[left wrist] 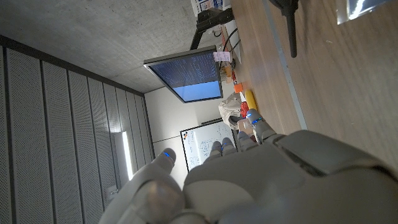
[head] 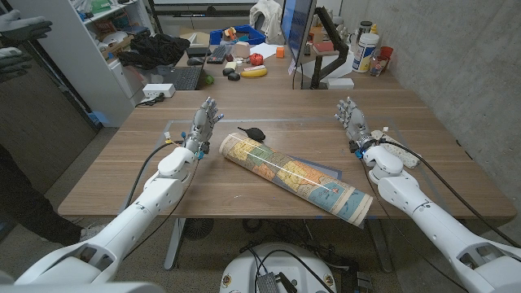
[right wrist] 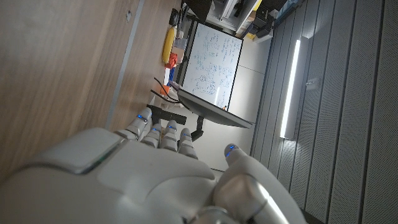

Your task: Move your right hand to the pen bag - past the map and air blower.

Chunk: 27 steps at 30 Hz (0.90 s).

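A rolled map point(head: 293, 175) lies slanted across the middle of the wooden table point(head: 244, 203). The black air blower point(head: 254, 131) sits just beyond the map's left end and also shows as a dark shape, air blower point(left wrist: 287, 18). My right hand point(head: 352, 118) stands to the right of the map, fingers apart and holding nothing. A pale, partly see-through pouch, apparently the pen bag point(head: 404, 155), lies beside my right wrist, partly hidden by the arm. My left hand point(head: 203, 122) stands left of the map's end, fingers spread and empty. Each wrist view shows the palm side of its own hand: left hand point(left wrist: 249, 180), right hand point(right wrist: 155, 174).
A thin tape line point(head: 277, 122) runs across the table's far part. Behind the table stands a cluttered desk with a monitor point(head: 295, 32), a keyboard point(head: 181, 77), a banana point(head: 254, 71) and bottles point(head: 365, 50). A person's hand point(head: 20, 32) shows at the far left.
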Tool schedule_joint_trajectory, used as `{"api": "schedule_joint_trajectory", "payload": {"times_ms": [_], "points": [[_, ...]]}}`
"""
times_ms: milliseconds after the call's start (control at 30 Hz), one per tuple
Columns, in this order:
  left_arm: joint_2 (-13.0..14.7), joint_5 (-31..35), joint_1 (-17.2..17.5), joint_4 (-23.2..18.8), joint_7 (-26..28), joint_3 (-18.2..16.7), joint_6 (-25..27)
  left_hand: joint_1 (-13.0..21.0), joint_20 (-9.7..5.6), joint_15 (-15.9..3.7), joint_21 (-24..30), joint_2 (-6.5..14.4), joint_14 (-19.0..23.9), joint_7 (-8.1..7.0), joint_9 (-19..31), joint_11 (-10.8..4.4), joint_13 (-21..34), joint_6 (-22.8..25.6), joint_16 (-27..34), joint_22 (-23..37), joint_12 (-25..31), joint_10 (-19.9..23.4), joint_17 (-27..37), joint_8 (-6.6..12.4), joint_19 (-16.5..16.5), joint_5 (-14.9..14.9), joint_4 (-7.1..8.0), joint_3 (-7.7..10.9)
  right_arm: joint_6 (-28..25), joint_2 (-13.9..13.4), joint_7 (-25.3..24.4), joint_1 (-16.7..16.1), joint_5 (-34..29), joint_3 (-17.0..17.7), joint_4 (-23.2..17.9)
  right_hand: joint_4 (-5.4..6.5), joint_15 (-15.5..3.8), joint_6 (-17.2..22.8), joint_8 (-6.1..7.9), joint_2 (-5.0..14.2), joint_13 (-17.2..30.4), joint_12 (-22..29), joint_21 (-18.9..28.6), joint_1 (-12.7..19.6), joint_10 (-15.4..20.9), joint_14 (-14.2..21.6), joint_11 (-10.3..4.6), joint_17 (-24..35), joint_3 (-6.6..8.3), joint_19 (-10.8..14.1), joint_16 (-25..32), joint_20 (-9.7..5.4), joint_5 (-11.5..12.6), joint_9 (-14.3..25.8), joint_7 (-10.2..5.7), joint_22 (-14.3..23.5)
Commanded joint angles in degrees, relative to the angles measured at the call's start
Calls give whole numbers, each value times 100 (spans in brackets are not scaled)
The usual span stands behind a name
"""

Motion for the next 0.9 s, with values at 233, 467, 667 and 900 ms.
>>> {"api": "schedule_joint_trajectory", "payload": {"times_ms": [233,467,667,900], "points": [[-339,399,141,-77,-211,-453,241,2,-109,-106,32,633,-240,4,13,-28,25,-383,44,21,22,-98,25,37,-633,50,-6,10,-246,372,316,-147,-501,556,-57,-13,-129,-13,30,553,13,31,8,0,28,-52,-10,13,40,-22,33,-492,44,20,-42,10],[-440,517,186,-103,-277,-586,300,4,-110,-105,27,635,-245,1,13,-36,25,-398,44,20,23,-104,24,36,-643,55,-8,-10,-224,425,375,-165,-721,655,-98,-46,-79,-9,33,524,13,41,1,27,49,-33,31,1,33,-3,34,-461,44,19,-36,10],[-498,592,231,-132,-323,-681,346,5,-104,-102,26,636,-246,1,13,-22,25,-397,46,20,24,-106,23,39,-642,58,-9,-21,-215,421,388,-175,-932,688,-156,-76,-56,61,59,512,13,61,7,56,102,17,62,-11,29,50,47,-423,43,20,-39,9],[-552,669,270,-159,-361,-767,382,8,-98,-106,25,637,-242,4,13,-11,25,-387,49,19,31,-95,23,45,-641,63,-11,-37,-194,376,363,-178,-1197,703,-231,-120,-7,211,104,487,13,111,37,114,251,203,77,-38,43,221,81,-425,42,21,-56,8]]}}
